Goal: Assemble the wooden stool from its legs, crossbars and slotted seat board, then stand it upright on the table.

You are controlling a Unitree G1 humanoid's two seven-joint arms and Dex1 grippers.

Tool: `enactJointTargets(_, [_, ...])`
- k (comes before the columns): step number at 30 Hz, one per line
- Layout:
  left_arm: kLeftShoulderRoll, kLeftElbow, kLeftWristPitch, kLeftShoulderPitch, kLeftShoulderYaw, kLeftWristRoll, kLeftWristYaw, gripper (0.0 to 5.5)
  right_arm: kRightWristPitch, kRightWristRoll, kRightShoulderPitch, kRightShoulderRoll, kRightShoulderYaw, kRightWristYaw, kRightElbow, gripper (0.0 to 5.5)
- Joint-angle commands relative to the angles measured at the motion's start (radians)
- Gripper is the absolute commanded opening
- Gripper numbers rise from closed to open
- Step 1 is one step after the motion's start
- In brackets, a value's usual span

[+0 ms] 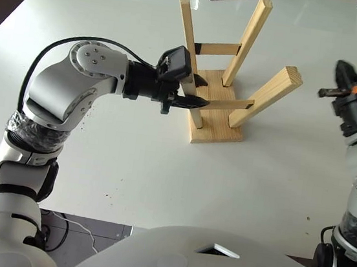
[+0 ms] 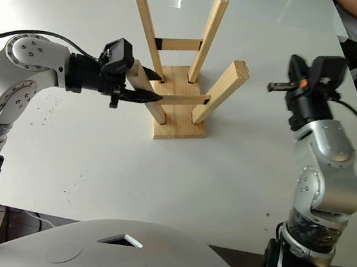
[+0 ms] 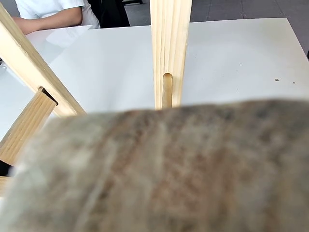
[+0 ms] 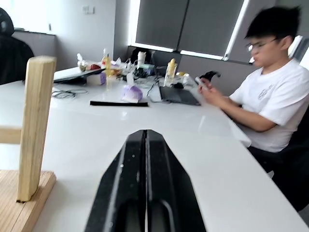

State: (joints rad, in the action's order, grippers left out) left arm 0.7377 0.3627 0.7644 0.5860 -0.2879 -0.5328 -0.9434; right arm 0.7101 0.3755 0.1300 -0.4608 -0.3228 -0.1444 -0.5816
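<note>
So the stool is sitting upside down on the white table (image 1: pixel 129 160), with the slotted seat board (image 1: pixel 217 124) flat on the surface and all four legs poking up. The two far legs (image 1: pixel 248 41) stand pretty much upright with a crossbar (image 1: pixel 218 48) between them. The near right leg (image 1: pixel 268 95) leans way out to the right. A second crossbar (image 1: pixel 231 103) runs from it over to the near left leg (image 1: pixel 195 116).

The left gripper (image 1: pixel 206 92) comes in from the left with a finger on each side of that near left leg, clamped around it high above the board.

The right gripper (image 2: pixel 274 86) is up in the air, well off to the right of the stool, with its fingers pressed together and holding nothing.
</note>
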Motion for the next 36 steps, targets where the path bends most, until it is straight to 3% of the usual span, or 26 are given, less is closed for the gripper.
enactJointTargets(1, [-0.008,-0.037,0.084,-0.115,-0.12,0.032,-0.009,2.04,0.084,0.264,-0.048,0.135,0.369,-0.11,-0.306,0.0])
enactJointTargets(3, [-0.009,-0.04,0.08,-0.109,-0.125,0.037,-0.014,2.04,0.115,0.39,-0.072,0.23,0.532,-0.076,-0.415,0.0])
enactJointTargets(4, [-0.005,-0.044,0.073,-0.103,-0.13,0.041,-0.025,2.04,0.112,0.4,-0.08,0.265,0.546,-0.05,-0.427,0.0])
enactJointTargets(8, [0.091,-0.067,0.004,-0.102,-0.101,0.051,-0.138,2.04,0.13,0.391,-0.104,0.238,0.481,-0.054,-0.42,0.0])
enactJointTargets(13, [0.069,-0.095,-0.038,-0.061,-0.113,0.06,-0.175,2.04,0.132,0.373,-0.108,0.269,0.498,-0.031,-0.402,0.0])
enactJointTargets(17, [0.036,-0.091,-0.049,-0.062,-0.033,0.0,-0.151,2.04,0.069,0.263,-0.091,0.189,0.349,-0.07,-0.268,0.0])
enactJointTargets(18, [0.033,-0.087,-0.035,-0.059,-0.002,-0.031,-0.148,2.41,0.042,0.26,-0.085,0.163,0.289,-0.094,-0.224,0.19])
enactJointTargets(22, [0.039,-0.06,-0.023,-0.075,0.06,-0.066,-0.15,2.91,0.002,0.306,-0.057,0.114,0.17,-0.162,-0.136,0.58])
enactJointTargets(32, [0.023,-0.036,-0.032,-0.096,0.228,-0.105,-0.089,4.32,-0.006,0.363,0.004,0.065,0.133,-0.248,-0.063,1.7])
enactJointTargets(36, [-0.005,0.037,-0.004,-0.101,0.328,-0.198,-0.044,4.32,-0.002,0.401,0.041,0.038,0.108,-0.274,-0.032,1.7])
